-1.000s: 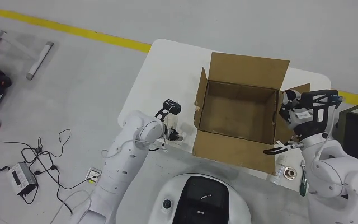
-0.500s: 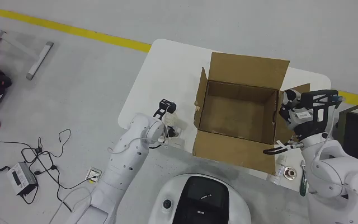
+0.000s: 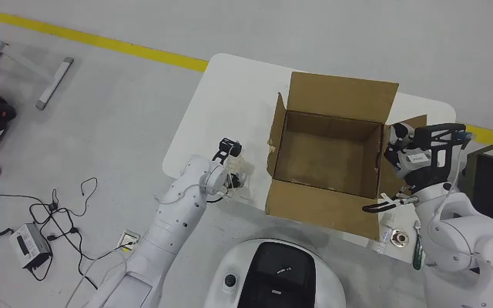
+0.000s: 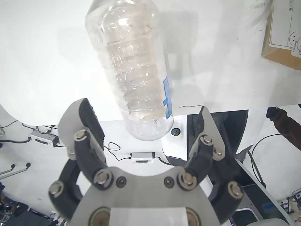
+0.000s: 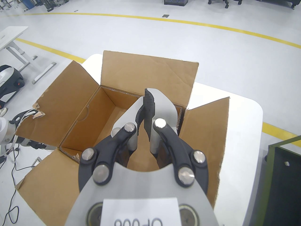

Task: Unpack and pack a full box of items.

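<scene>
A clear plastic bottle (image 4: 131, 55) lies on the white table (image 3: 216, 100), to the left of the open cardboard box (image 3: 333, 158). My left gripper (image 4: 142, 109) is open, and its two fingers stand on either side of the bottle's base without touching it. In the top view the left gripper (image 3: 237, 179) sits at the table's near edge beside the box's torn left flap. My right gripper (image 5: 147, 102) is shut on nothing and hangs above the box's (image 5: 98, 118) right side. The part of the box floor that shows is bare.
The box's four flaps stand open; the left one (image 5: 35, 115) has a torn corner. A small round thing (image 3: 399, 237) lies on the table near the box's right front corner. A dark cabinet (image 3: 481, 181) stands past the table's right edge.
The left arm's pose has changed a little, but its wrist is still in about the same place. The right arm and the box have not moved.
</scene>
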Action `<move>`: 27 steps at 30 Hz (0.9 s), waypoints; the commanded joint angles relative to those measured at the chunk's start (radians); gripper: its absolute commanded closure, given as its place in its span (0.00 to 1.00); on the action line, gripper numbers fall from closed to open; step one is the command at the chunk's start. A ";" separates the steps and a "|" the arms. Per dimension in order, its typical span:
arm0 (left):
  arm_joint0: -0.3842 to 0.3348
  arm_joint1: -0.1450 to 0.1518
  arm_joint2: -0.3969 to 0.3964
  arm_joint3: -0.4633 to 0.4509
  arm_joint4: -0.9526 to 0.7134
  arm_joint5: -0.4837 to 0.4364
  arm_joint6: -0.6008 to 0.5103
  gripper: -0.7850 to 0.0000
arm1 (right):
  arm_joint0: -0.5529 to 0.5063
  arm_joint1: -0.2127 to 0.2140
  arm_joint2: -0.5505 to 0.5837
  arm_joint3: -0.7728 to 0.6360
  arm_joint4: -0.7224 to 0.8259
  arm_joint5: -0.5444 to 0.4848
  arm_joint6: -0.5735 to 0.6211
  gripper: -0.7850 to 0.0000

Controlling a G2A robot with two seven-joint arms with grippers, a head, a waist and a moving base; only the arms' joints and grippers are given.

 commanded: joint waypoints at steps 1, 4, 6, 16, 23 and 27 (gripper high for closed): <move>-0.008 -0.001 0.006 0.012 -0.001 0.000 0.003 0.53 | 0.000 0.000 0.000 0.000 0.000 0.000 0.000 1.00; -0.018 -0.001 0.011 0.033 0.003 0.001 0.012 0.61 | 0.000 0.000 0.000 0.000 0.000 0.000 0.000 1.00; -0.024 -0.002 0.014 0.044 0.005 0.000 0.019 0.70 | 0.000 0.000 0.000 0.000 0.000 0.000 0.000 1.00; -0.036 -0.001 0.019 0.068 -0.001 0.007 0.039 0.87 | 0.000 0.000 0.000 0.000 0.000 0.000 0.000 1.00; -0.042 0.000 0.013 0.069 -0.014 0.010 0.036 0.04 | 0.000 0.000 0.000 0.000 0.000 0.000 0.000 1.00; -0.045 0.002 0.006 0.068 -0.025 0.007 0.036 0.00 | 0.000 0.000 0.000 0.000 0.000 0.000 0.000 1.00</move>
